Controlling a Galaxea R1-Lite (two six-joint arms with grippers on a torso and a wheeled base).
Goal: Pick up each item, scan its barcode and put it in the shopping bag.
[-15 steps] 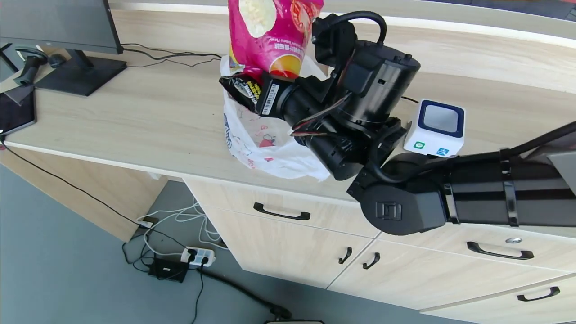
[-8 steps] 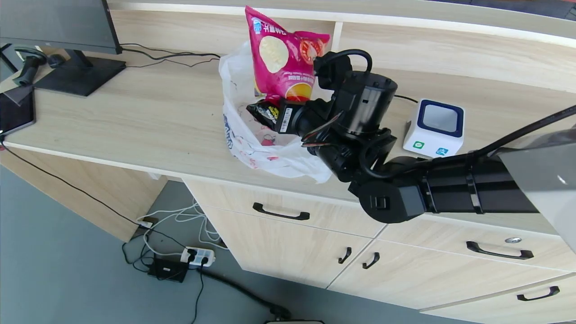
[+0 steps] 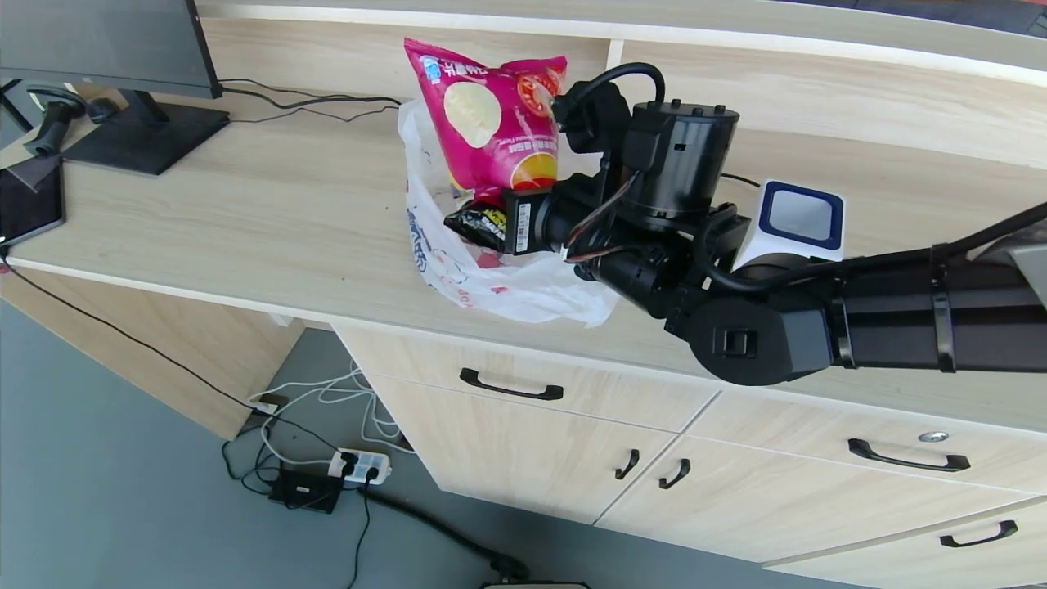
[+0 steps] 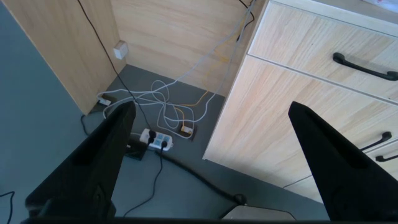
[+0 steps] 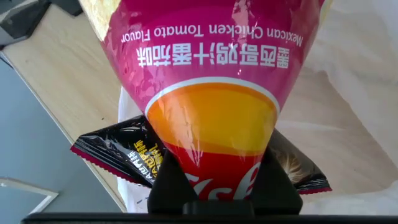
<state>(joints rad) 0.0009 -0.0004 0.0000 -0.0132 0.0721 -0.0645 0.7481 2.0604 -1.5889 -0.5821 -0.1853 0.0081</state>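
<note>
My right gripper [image 3: 501,214] is shut on the bottom end of a pink chips bag [image 3: 491,123], which stands upright over the mouth of the white shopping bag [image 3: 499,282] on the counter. In the right wrist view the pink chips bag [image 5: 205,81] is pinched at its tip by the right gripper [image 5: 217,183]. A black snack packet [image 3: 474,225] lies pressed against the gripper at the shopping bag's opening; the black snack packet [image 5: 124,155] spreads behind the pink tip, and I cannot tell if it is clamped too. My left gripper [image 4: 217,162] hangs open above the floor.
A white scanner [image 3: 792,219] with a blue-framed window stands on the counter right of the shopping bag. A monitor [image 3: 98,41], a handheld scanner [image 3: 51,123] and a tablet [image 3: 29,204] sit at the far left. Drawers [image 3: 511,384] and floor cables [image 3: 327,466] lie below.
The right gripper has come down with the pink chips bag a little at the shopping bag's mouth. The chips bag now leans a little more to the left.
</note>
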